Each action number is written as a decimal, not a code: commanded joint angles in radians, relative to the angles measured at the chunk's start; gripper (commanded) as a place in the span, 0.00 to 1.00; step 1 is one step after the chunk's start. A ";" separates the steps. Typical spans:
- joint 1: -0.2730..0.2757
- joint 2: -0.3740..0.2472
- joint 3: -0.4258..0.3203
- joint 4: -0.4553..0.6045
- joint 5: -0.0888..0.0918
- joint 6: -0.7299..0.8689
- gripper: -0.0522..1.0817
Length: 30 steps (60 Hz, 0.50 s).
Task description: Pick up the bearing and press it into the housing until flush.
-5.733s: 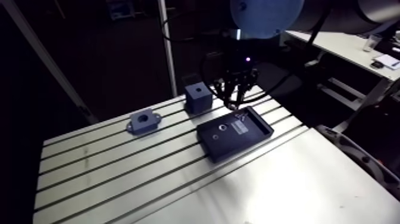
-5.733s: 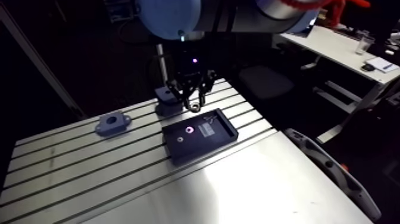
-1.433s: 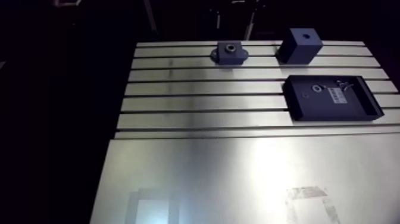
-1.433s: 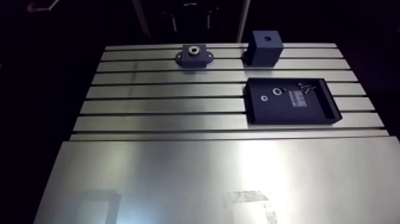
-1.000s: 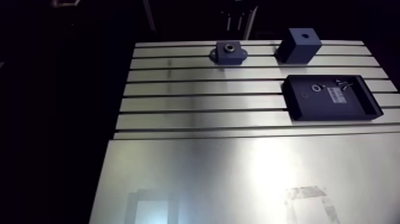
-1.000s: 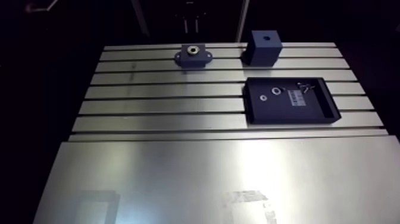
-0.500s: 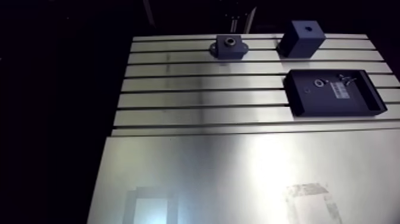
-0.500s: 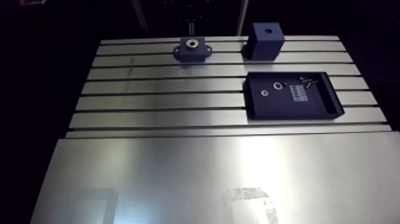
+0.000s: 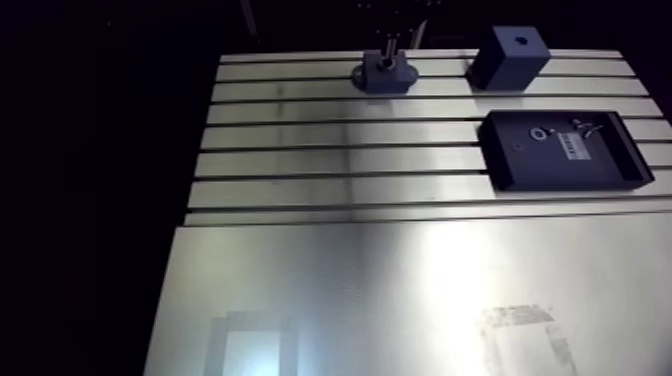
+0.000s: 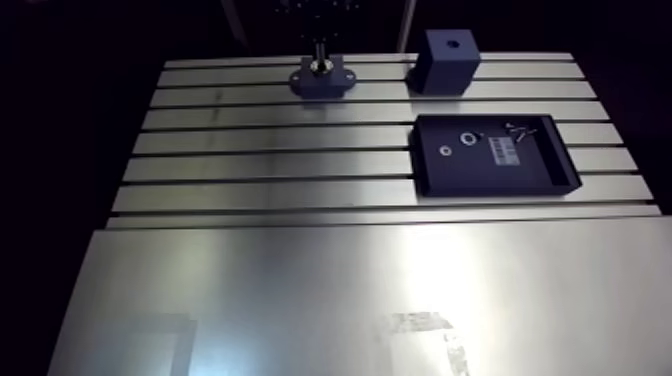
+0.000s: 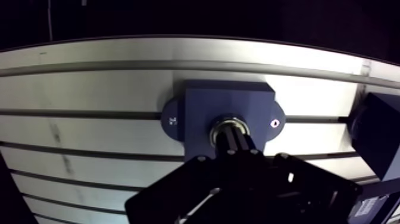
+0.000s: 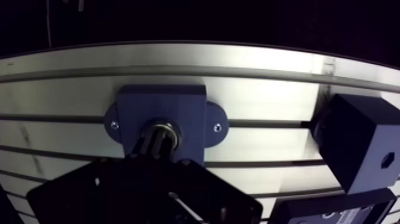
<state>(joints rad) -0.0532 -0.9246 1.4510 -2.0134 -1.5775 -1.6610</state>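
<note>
1. Gripper (image 11: 233,137): in the wrist view my two fingers (image 11: 239,144) are drawn together with no gap visible between them. The gripper is clenched and grasps nothing. Its tips stand directly over the middle of the housing.
2. Bearing (image 11: 228,123): it shows as a bright metal ring in the bore of the housing, around and just ahead of my fingertips. The tips appear to bear on it. They cover much of the ring, so I cannot tell whether it sits flush.
3. Housing (image 11: 205,104): this is a dark blue block with a rounded ear on each side, and each ear has one small hole. It lies flat on the worktop (image 9: 350,280), across the slots near the far edge.
4. Arm view: my gripper comes down from the top edge and meets the housing's upper face.
5. Blue cube (image 9: 510,57): it has a single hole in its top face. It stands beside the housing on the same far rows, clearly apart from it.
6. Dark tray (image 9: 612,172): it lies flat on the worktop, nearer than the cube and apart from it. It holds a small ring (image 9: 540,133), a pale label (image 9: 570,147) and a few small parts too fine to identify.
</note>
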 commanded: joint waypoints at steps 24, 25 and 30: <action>-0.002 0.007 0.010 0.000 0.001 -0.007 1.00; -0.003 0.007 0.010 0.000 0.001 -0.007 1.00; -0.004 0.007 0.012 -0.002 0.000 -0.007 1.00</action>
<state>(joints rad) -0.0557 -0.9193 1.4581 -2.0136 -1.5761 -1.6669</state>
